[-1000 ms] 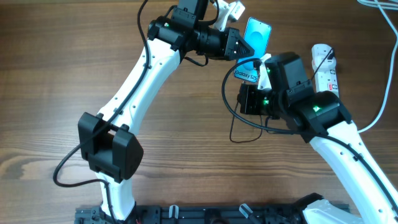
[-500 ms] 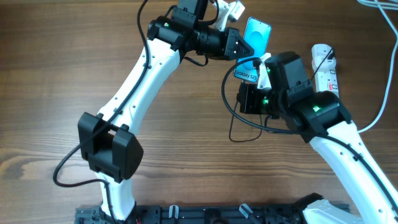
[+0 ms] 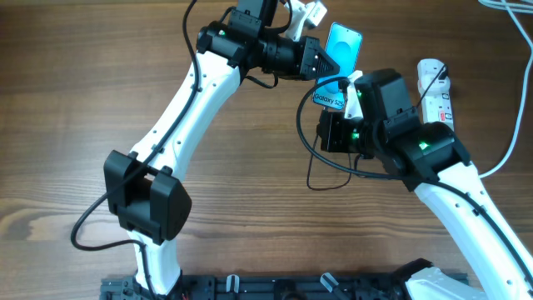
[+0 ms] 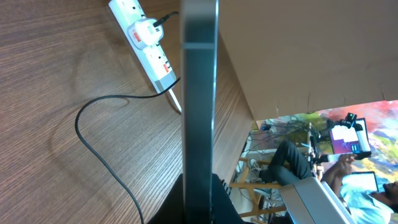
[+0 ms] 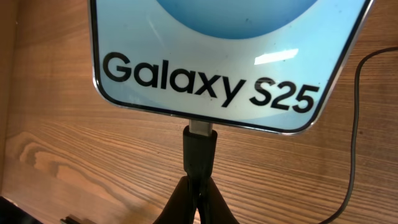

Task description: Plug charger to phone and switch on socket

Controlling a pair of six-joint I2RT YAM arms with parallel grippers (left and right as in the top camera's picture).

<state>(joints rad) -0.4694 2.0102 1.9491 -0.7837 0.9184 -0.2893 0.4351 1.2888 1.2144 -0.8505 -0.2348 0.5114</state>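
We see the left jaws closed on the phone point(image 3: 346, 43), raised over the surface point(image 3: 100, 67). The right jaws grip the charger point(image 5: 200, 149) tip, touching the phone's bottom edge. The socket point(image 3: 443, 104) lies nearby.

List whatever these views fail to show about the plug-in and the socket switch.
The socket switch position: too small in the left wrist view; partly covered by the right arm overhead.
How deep the charger tip sits in the phone: the port is hidden behind the tip itself, right wrist view.
The phone's screen: edge-on in the left wrist view; cut off by the top edge in the right wrist view.
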